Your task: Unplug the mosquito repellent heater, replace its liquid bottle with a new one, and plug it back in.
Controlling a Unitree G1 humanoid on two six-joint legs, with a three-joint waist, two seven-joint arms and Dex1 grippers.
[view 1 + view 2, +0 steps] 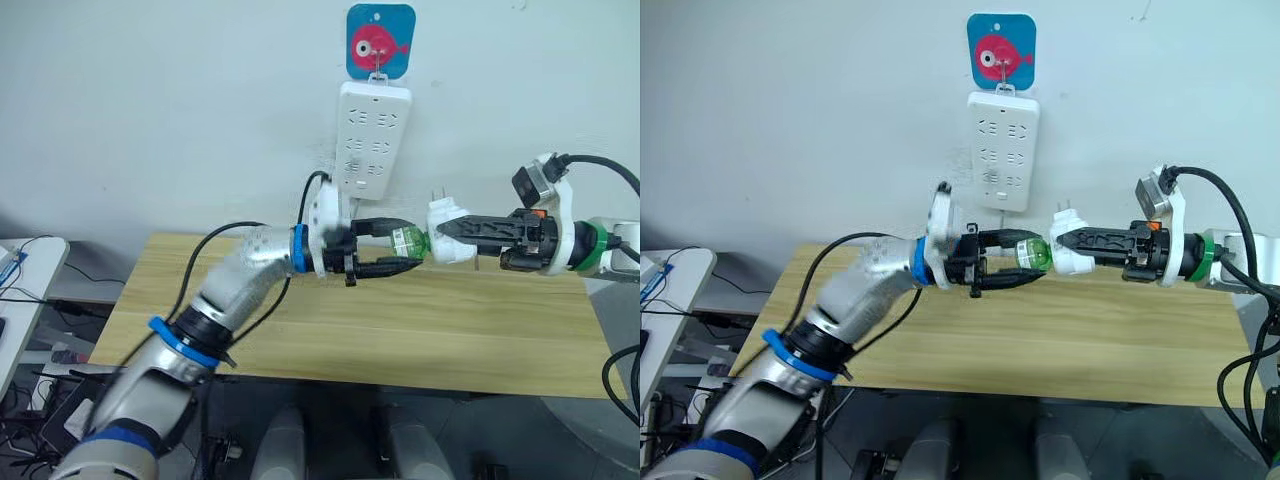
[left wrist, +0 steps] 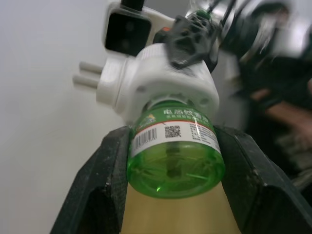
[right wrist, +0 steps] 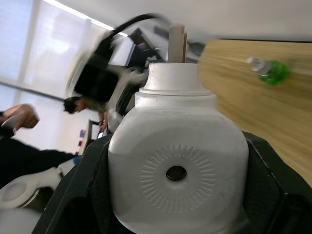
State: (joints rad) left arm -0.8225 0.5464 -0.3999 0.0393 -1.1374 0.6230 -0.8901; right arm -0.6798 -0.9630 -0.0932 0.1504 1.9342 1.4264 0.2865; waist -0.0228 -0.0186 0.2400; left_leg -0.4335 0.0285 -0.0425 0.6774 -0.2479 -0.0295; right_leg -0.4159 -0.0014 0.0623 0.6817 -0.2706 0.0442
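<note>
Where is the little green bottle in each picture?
Left eye view: the green bottle is mid-picture, between the left gripper and the white heater.
Right eye view: same spot, below the power strip.
Left wrist view: big and central, clamped between the black fingers.
Right wrist view: hidden behind the heater.
Shared landmark: the white heater, held by the right gripper.

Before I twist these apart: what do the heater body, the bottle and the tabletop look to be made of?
Heater: looks like matte white moulded plastic, with rounded seams; its prongs are probably metal.
Bottle: clear green plastic or possibly glass, see-through with glints and a printed label.
Tabletop: pale wood or wood-look laminate, with visible grain.
The right gripper holds the heater; the left gripper clamps the bottle.
</note>
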